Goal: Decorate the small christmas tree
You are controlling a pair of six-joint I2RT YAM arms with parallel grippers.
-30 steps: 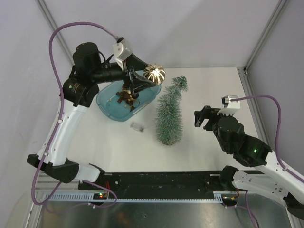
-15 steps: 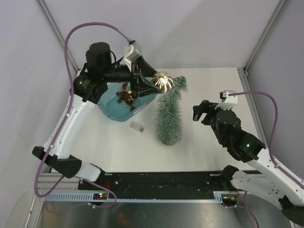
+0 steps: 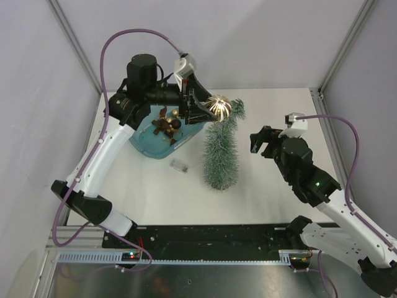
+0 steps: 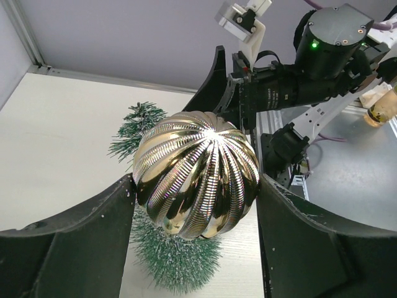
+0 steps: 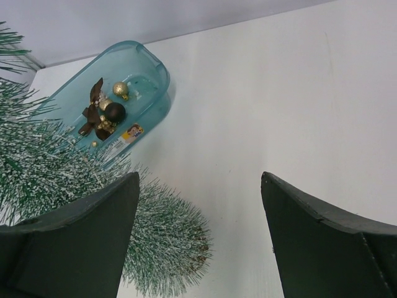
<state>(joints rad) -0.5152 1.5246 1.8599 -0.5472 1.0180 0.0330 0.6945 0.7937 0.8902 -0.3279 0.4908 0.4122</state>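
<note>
The tree [image 3: 221, 152] is near the middle of the worktop [image 3: 279, 112]. Seen from above, its wide end points to 6 o'clock and its bent tip to 12, and it stands upright. The left arm reaches in from 10 o'clock, and the left fingers [image 3: 205, 108] are clamped on a ribbed gold bauble [image 4: 195, 180], one finger on each side of it. They hold it up off the worktop, just beside the bent tip at about 9 o'clock from it. I cannot tell whether bauble and needles touch. In the left wrist view the frosted needles show under and behind the bauble. At 10 o'clock from the tree is a teal tub [image 3: 146, 146], its near end close to the branches. Inside it lie a brown star ornament [image 3: 162, 126], a dark bauble [image 5: 115, 112] and a small gold bauble [image 5: 120, 89], bunched together. A small clear item [image 3: 180, 166], too small to make out, lies on the worktop at 9 o'clock from the tree's wide end. The right fingers [image 3: 260, 143] hang at 3 o'clock from the tree, apart from it, spread wide and released. They point toward the tree and the tub beyond it.
</note>
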